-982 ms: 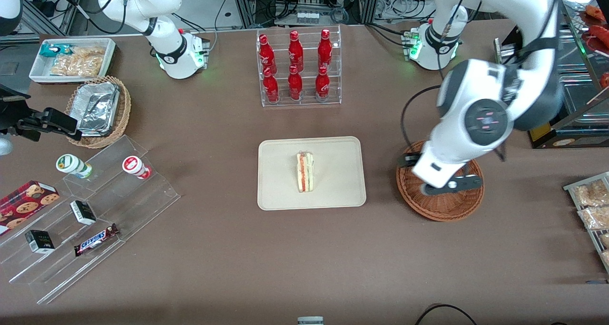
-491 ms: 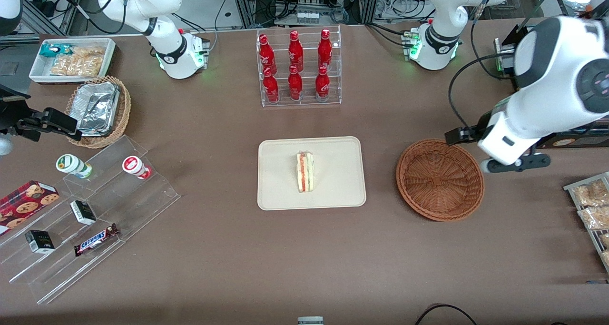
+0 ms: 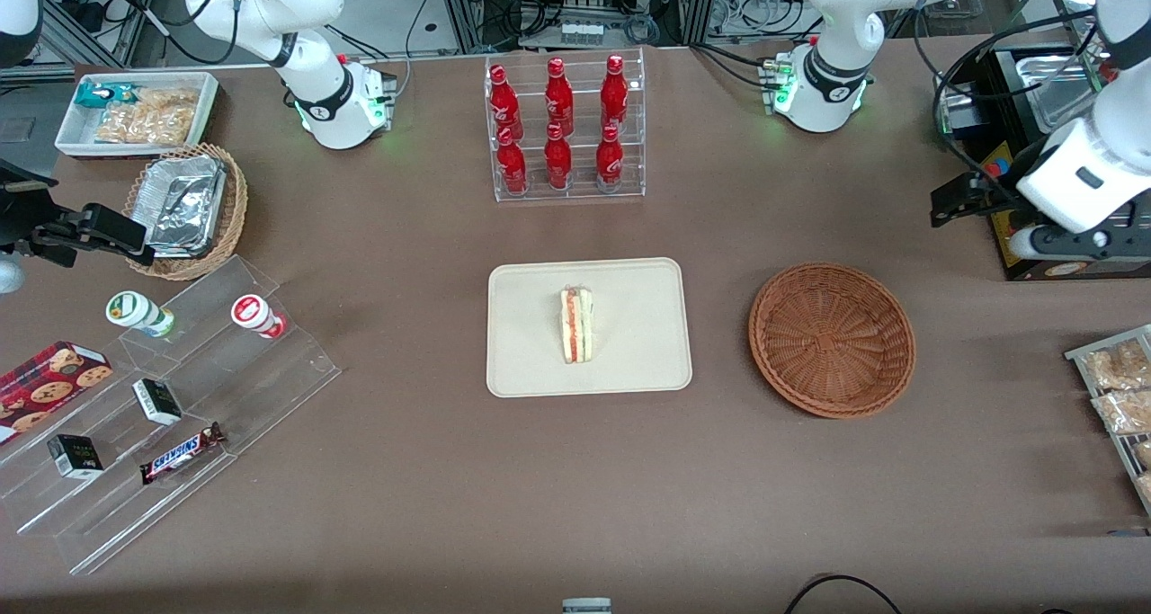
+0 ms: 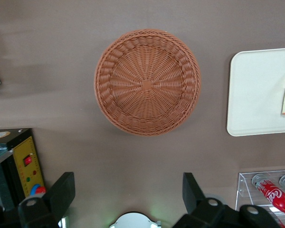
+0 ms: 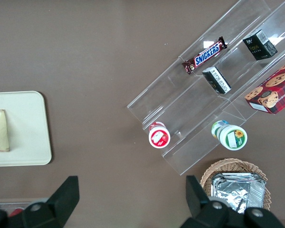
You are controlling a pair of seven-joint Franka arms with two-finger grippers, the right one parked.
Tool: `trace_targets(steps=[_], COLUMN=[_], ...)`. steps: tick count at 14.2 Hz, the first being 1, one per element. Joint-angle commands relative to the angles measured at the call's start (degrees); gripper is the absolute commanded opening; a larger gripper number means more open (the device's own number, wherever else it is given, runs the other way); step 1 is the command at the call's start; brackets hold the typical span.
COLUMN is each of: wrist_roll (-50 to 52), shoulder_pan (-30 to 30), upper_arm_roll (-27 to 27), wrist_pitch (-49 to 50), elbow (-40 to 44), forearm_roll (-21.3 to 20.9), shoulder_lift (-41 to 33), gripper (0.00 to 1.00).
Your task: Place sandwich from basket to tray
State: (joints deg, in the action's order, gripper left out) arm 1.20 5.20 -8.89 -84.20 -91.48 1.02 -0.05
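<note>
Front view: the sandwich (image 3: 576, 325) lies on its side near the middle of the tray (image 3: 530, 362). Toward the working arm's end, the basket (image 3: 832, 339) holds nothing. The gripper (image 4: 128, 190) hovers high above the table, fingers (image 4: 62, 189) spread apart, grasping nothing.

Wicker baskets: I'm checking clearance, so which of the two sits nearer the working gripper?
The reddish-brown empty basket, toward the working arm's end. The open gripper hovers near it; the tan basket holds foil containers.

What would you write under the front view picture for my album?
Sandwich rests on the tray, basket sits empty, open gripper hovers high at the working arm's end.
</note>
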Motion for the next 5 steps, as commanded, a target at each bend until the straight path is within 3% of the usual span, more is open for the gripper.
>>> trace_targets(steps=[1, 5], wrist_roll=[-1.11, -0.85], shoulder_pan=[2.62, 2.53], upper_arm_roll=[-2.01, -2.01], wrist_pitch=[-0.08, -2.89], elbow=[-1.60, -1.77], forearm_roll=[-0.84, -3.74], shoulder_lift=[-2.41, -2.24], gripper=[1.00, 1.00])
